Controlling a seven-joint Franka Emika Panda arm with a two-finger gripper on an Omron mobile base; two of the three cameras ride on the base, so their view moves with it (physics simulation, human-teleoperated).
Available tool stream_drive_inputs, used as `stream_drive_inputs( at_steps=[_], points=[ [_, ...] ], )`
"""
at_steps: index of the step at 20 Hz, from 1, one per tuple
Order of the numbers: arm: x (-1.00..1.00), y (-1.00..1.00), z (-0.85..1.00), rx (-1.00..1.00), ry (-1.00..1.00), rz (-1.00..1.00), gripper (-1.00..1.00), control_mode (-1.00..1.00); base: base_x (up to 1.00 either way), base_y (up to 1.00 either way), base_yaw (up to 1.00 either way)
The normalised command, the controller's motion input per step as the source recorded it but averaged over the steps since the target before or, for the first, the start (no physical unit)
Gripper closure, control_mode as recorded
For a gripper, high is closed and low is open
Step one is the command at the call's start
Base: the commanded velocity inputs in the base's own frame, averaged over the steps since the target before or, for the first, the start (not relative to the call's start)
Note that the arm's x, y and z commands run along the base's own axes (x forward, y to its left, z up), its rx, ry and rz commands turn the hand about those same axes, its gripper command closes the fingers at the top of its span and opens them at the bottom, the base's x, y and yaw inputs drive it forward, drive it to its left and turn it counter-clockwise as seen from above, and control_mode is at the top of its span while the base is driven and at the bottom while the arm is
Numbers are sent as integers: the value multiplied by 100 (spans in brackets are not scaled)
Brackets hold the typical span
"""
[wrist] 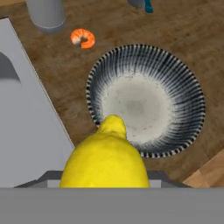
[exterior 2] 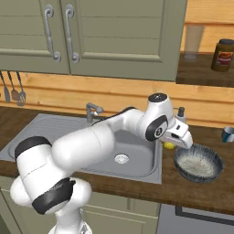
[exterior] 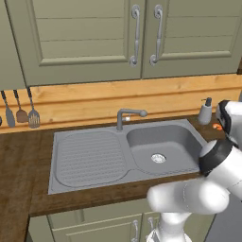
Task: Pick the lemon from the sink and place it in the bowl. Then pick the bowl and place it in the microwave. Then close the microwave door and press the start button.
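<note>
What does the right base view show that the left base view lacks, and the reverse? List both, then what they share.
Right base view alone: the bowl on the counter right of the sink, the tool holding the lemon beside the bowl's rim, a brown jar on a shelf, a metal cup.
Left base view alone: the ribbed draining board in full, an orange shrimp.
Both: the sink with its drain and tap, the soap dispenser, hanging utensils, green cabinet doors.

The lemon (wrist: 106, 158) hides the gripper's fingertips and the bowl's (wrist: 175, 74) near rim in the hand view. The arm covers the sink's (exterior 2: 137, 171) front right corner in the left base view.
</note>
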Motion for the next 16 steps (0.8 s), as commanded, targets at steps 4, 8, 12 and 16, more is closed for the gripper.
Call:
stream_drive_inputs(
  at_steps=[4,8,12,16],
  points=[
    [19,-48,-17,5,1,-1,100,-100,0,0,0],
    [14,-47,-17,14,0,0,100,-100,0,0,0],
    [8,-38,-28,13,0,0,100,-100,0,0,0],
    [12,-26,-35,9,0,0,100,-100,0,0,0]
  ],
)
